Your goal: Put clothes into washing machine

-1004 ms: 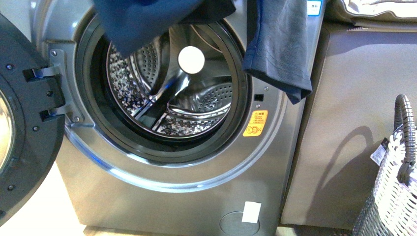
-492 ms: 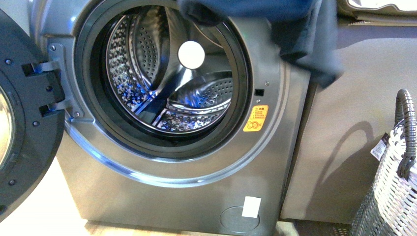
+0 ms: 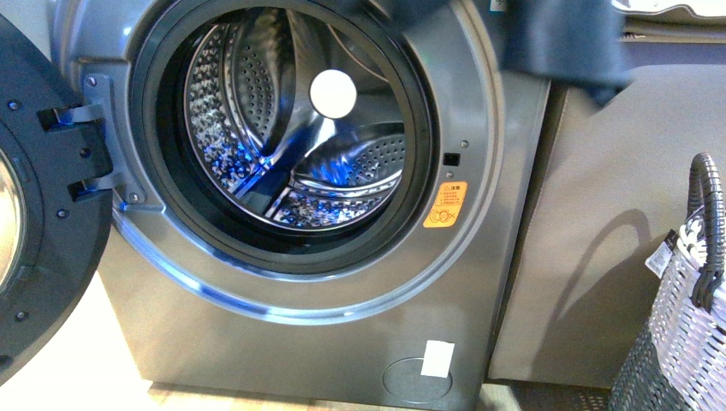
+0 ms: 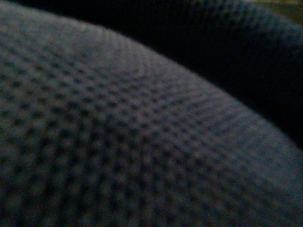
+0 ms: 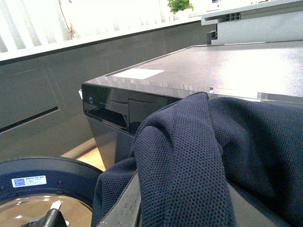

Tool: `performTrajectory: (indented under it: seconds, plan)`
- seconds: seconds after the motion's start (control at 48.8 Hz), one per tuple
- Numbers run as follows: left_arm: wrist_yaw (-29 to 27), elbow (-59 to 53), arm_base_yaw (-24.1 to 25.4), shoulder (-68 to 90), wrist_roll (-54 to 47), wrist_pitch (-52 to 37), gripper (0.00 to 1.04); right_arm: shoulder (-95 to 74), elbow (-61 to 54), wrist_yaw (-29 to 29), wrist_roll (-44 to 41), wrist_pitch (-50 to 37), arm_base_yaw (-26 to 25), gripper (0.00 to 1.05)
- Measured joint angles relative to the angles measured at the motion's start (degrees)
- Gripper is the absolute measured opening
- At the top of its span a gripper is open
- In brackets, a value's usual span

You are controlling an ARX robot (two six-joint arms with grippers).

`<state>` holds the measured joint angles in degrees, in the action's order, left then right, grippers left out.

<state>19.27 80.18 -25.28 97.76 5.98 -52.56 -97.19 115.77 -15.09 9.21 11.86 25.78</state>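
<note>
The washing machine (image 3: 342,282) is grey-silver and stands with its dark round door (image 3: 43,197) swung open at the left. Its steel drum (image 3: 291,145) is empty, and a yellow sticker (image 3: 445,205) sits right of the porthole. The navy clothes (image 3: 561,43) hang at the top edge of the front view, over the machine's upper right corner. Neither gripper shows in the front view. In the left wrist view, navy mesh fabric (image 4: 142,132) fills the picture and hides the jaws. In the right wrist view, the clothes (image 5: 199,161) are bunched over the shut jaws, above the machine's top (image 5: 227,61).
A plain grey-brown cabinet (image 3: 616,214) stands right of the machine, with cream fabric (image 3: 668,10) on top. A woven basket (image 3: 685,325) with a dark handle is at the lower right. The open door (image 5: 42,189) also shows in the right wrist view.
The clothes have moved up and to the right, off the porthole. The drum mouth is now uncovered, and only a hanging piece shows at the top right.
</note>
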Motion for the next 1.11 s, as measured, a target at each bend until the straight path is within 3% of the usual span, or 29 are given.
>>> performTrajectory:
  seconds: [0.143, 0.574, 0.758, 1.025, 1.107]
  plan:
    - [-2.5, 0.2, -0.9, 0.3, -0.8, 1.8, 0.96, 0.0, 0.0, 0.2, 0.0, 0.0, 0.0, 0.22]
    - [-4.7, 0.2, -1.2, 0.3, 0.7, 3.1, 0.38, 0.0, 0.0, 0.2, 0.0, 0.0, 0.0, 0.22]
    - [-5.2, -0.3, -0.8, 0.3, 1.6, 3.0, 0.18, 0.0, 0.0, 0.0, 0.0, 0.0, 0.0, 0.53]
    - [-5.3, -3.4, 2.3, 0.3, 2.4, 2.8, 0.16, 0.0, 0.0, -0.5, 0.1, 0.0, 0.2, 0.93]
    - [-5.2, -5.0, 3.5, 0.3, 3.1, 2.1, 0.16, 0.0, 0.0, -0.5, 0.2, 0.0, 0.2, 0.99]
